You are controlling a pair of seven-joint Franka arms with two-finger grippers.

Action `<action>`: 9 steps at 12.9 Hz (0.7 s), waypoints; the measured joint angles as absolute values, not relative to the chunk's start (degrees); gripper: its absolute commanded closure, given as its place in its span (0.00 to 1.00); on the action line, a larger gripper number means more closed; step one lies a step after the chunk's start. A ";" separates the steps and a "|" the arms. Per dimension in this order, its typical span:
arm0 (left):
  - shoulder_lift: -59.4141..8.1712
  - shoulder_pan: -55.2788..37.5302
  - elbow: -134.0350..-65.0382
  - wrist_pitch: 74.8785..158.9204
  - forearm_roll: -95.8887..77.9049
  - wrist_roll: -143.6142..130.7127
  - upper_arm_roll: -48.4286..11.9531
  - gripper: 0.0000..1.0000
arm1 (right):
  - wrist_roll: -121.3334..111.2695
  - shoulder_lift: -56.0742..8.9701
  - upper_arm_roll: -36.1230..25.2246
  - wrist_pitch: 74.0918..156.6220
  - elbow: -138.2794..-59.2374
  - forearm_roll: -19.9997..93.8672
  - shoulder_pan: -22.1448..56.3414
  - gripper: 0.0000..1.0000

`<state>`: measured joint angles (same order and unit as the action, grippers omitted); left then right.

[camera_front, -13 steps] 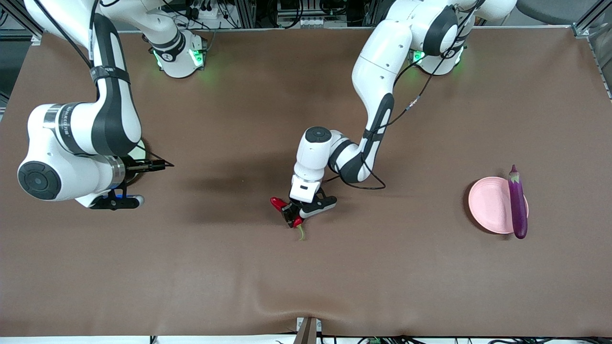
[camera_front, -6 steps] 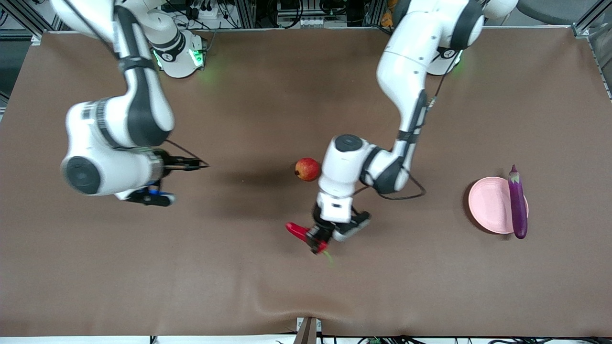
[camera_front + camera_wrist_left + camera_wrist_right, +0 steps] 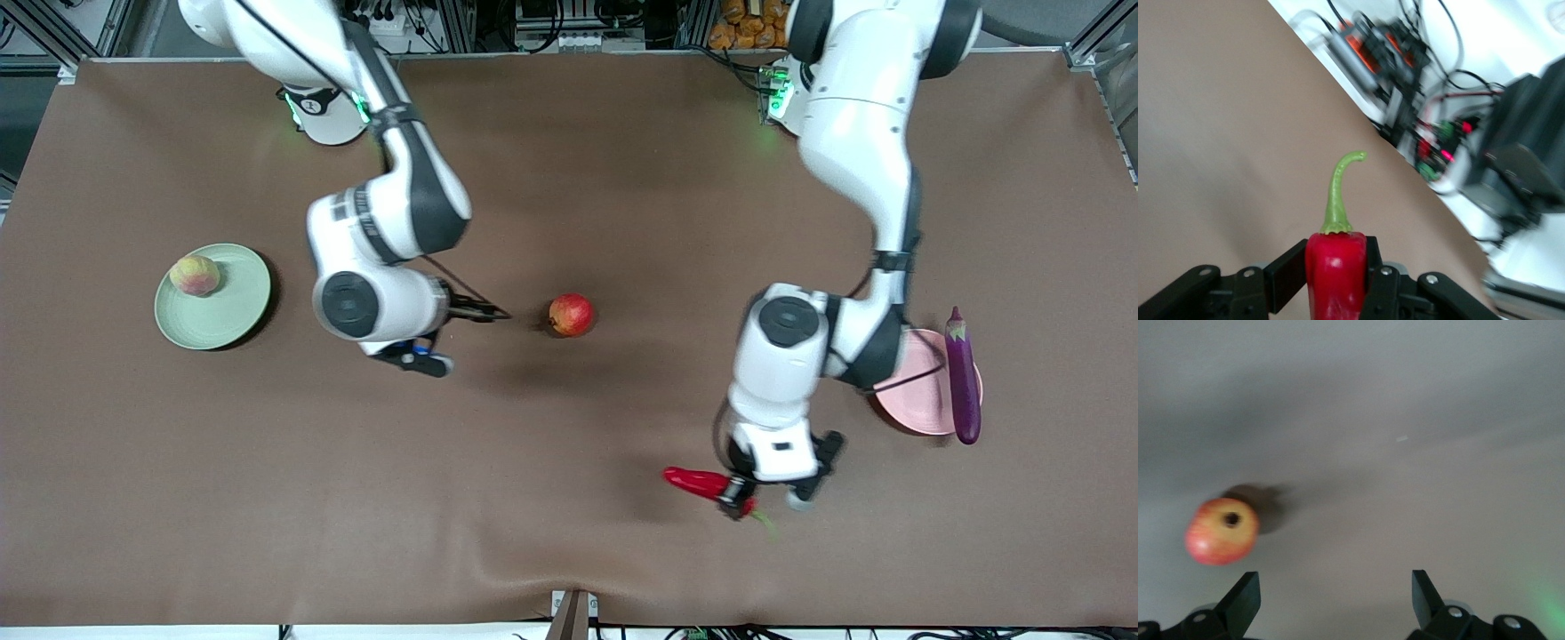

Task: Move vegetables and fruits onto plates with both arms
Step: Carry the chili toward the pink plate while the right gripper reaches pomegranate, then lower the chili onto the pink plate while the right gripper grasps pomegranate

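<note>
Over the bare table near the pink plate (image 3: 907,378), we list the left gripper (image 3: 738,498) clamped on the red chili pepper (image 3: 702,482), stem end poking past the jaws. We list the right gripper (image 3: 462,324) with fingers spread wide and empty, above the mat just beside the pomegranate-like fruit (image 3: 572,315). The peach (image 3: 195,275) sits on the green plate (image 3: 231,307). The eggplant (image 3: 963,378) lies across the pink plate's rim. Risk, in our judgement: the off-centre chili may swing or slip, or land against the eggplant and roll off.
</note>
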<state>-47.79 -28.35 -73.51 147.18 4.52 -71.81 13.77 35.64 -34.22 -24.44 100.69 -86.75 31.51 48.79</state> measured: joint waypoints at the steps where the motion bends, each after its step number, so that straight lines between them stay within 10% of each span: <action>1: -46.82 -26.44 -75.52 146.93 4.51 -66.71 13.58 1.00 | 38.73 -35.31 -24.36 103.13 -86.73 33.19 50.49 0.00; 9: -38.51 -8.92 -91.44 145.50 4.50 -25.57 6.33 1.00 | 60.03 -41.57 -19.74 121.17 -86.68 35.01 56.28 0.00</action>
